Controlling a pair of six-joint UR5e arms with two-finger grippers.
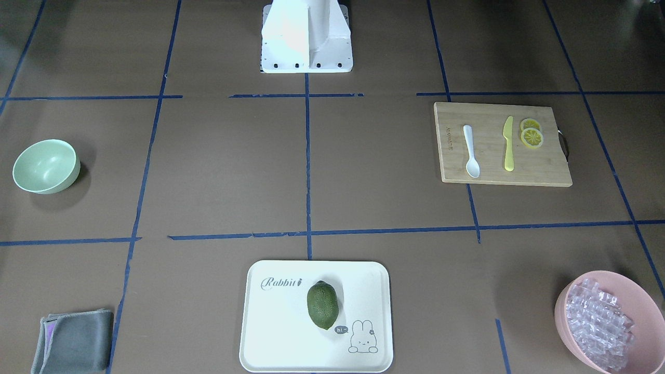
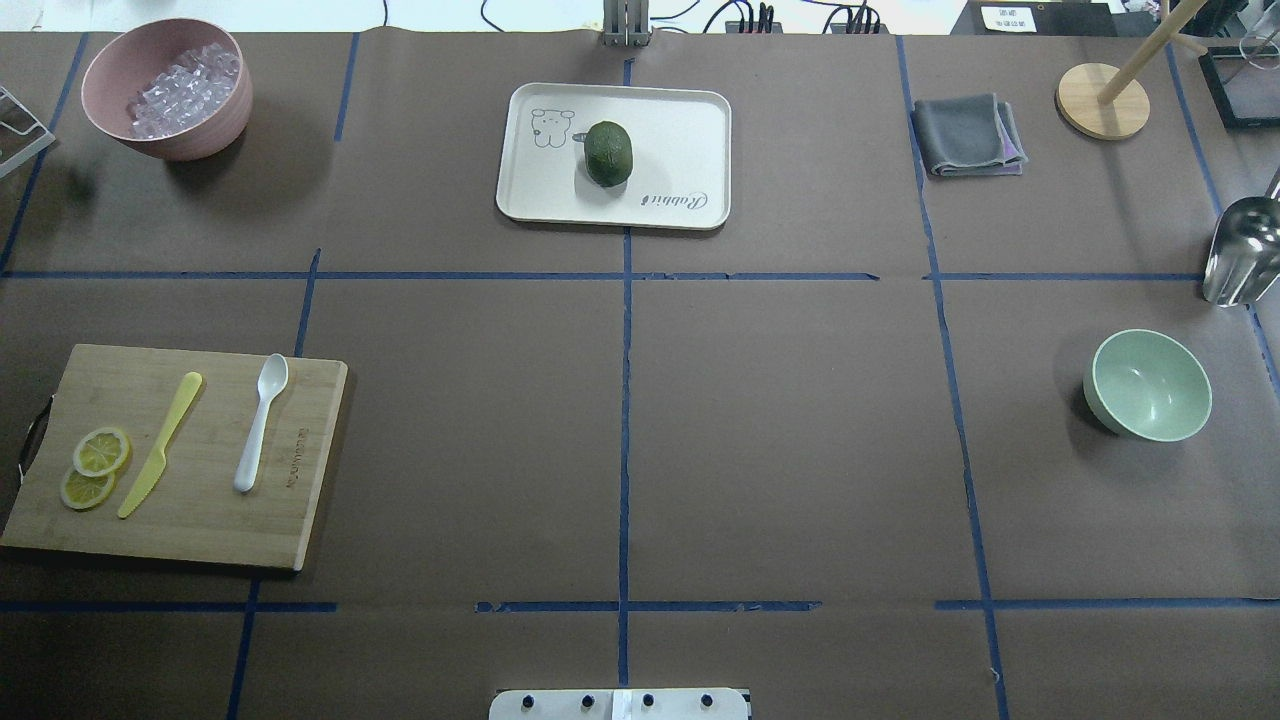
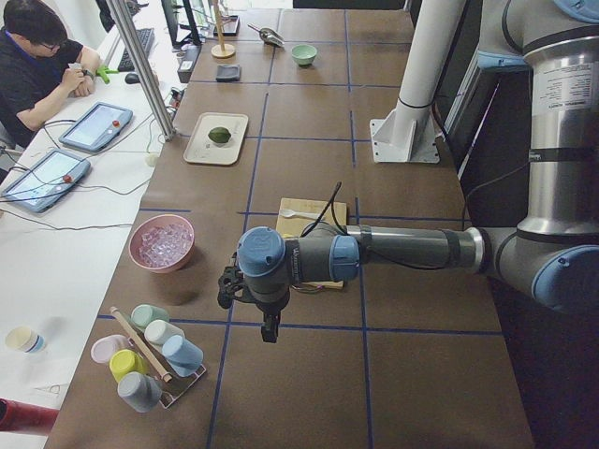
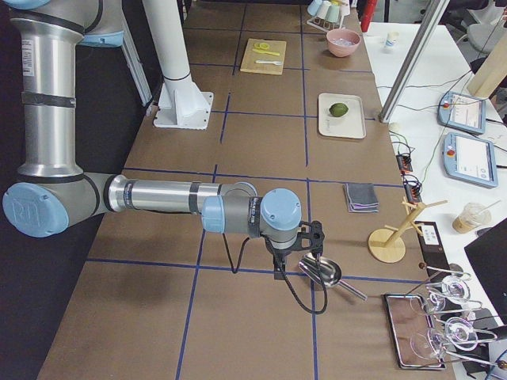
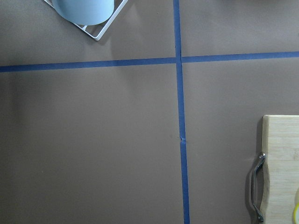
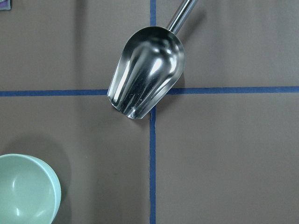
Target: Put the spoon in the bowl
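One spoon (image 2: 260,422) on board (image 2: 200,520), outside bowl (image 2: 1150,385)

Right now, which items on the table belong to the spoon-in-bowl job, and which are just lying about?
Job: white spoon; mint-green bowl.

Lying about: yellow knife; lemon slices; cutting board; pink bowl of cubes; tray; green fruit; grey cloth; metal scoop.
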